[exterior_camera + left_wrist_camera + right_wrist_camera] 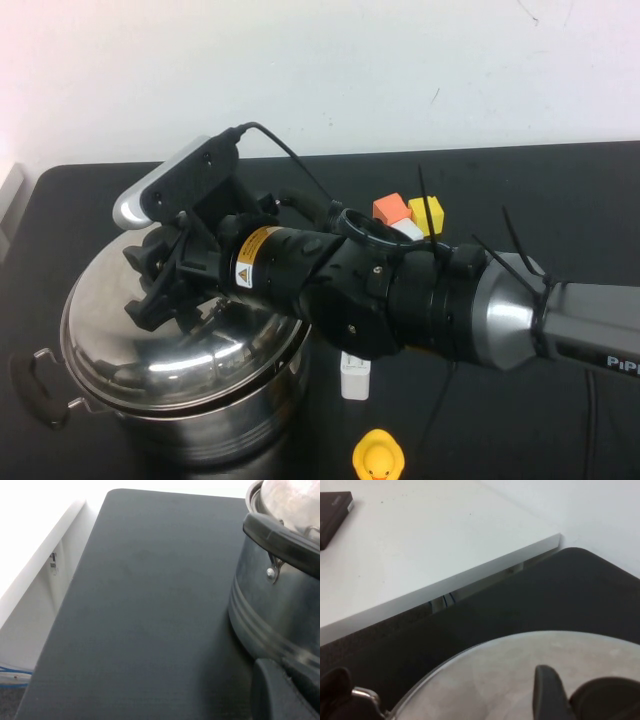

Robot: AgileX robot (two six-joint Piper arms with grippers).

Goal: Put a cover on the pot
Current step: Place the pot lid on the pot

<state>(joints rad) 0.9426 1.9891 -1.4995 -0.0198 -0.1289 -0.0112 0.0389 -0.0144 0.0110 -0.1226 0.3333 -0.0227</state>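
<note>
- You had the large shiny stainless-steel stockpot with black side handles (190,425) standing at the table's near left corner, within the right arm's reach.
- The domed steel lid (175,350) sat on the pot's rim but looked slightly askew and not yet seated, so I judged the covering all but done.
- Your right gripper (165,290) was over the lid's centre, where the black knob (607,700) sits; one finger (546,692) stood beside the knob, but I cannot tell whether the pincer gripped it.
- Your left gripper (285,692) was parked low, just beside the pot's wall near the left edge; I cannot tell its opening.
- A small yellow rubber duck (378,457) sat at the near edge, clear of the work.
</note>
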